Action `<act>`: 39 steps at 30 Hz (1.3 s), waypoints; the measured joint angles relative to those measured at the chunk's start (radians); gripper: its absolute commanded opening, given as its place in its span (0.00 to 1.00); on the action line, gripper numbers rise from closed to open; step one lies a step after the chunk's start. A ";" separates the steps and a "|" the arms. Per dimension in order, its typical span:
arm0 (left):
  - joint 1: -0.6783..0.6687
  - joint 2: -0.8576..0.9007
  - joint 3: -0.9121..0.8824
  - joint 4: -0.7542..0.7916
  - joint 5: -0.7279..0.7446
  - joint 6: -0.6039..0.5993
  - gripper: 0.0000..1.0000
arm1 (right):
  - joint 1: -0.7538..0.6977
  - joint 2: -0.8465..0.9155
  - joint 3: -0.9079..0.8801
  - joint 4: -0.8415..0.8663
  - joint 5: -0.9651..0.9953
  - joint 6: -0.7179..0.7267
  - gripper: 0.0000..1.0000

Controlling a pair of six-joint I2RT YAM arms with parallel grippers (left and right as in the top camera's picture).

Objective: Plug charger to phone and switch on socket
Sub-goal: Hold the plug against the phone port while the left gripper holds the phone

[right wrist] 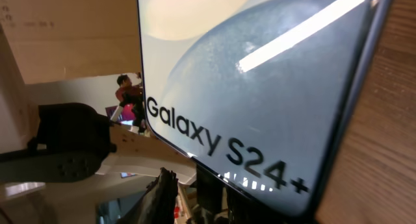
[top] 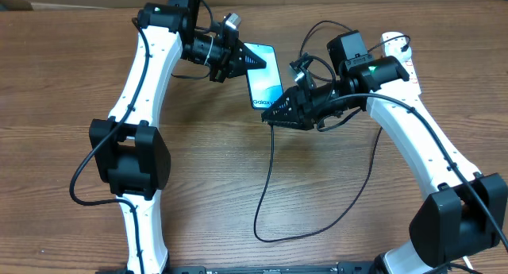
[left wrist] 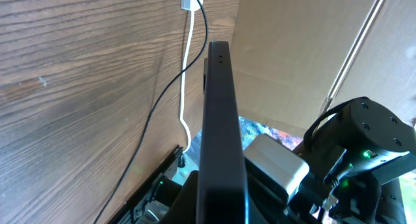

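The phone [top: 263, 75] is lifted off the table, its light-blue screen facing up. My left gripper [top: 242, 61] is shut on its far end. In the left wrist view the phone [left wrist: 218, 120] runs edge-on out of the left gripper [left wrist: 221, 208]. My right gripper [top: 274, 115] sits at the phone's near short end, and the charger's black cable [top: 266, 187] drops from its tip. The right wrist view is filled by the phone [right wrist: 260, 74]. One dark fingertip [right wrist: 162, 198] shows below the screen edge, beside a dark block; the other finger is hidden. The socket [top: 399, 48] lies mostly in view behind the right arm.
The charger cable loops across the table front [top: 317, 230] and climbs back to the white socket. The left arm's black cable [top: 79, 179] hangs at the left. A cardboard wall [left wrist: 292, 49] stands behind the table.
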 measured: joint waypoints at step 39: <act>0.012 0.000 0.000 -0.016 0.019 0.000 0.04 | -0.028 0.000 0.000 0.005 -0.035 0.024 0.15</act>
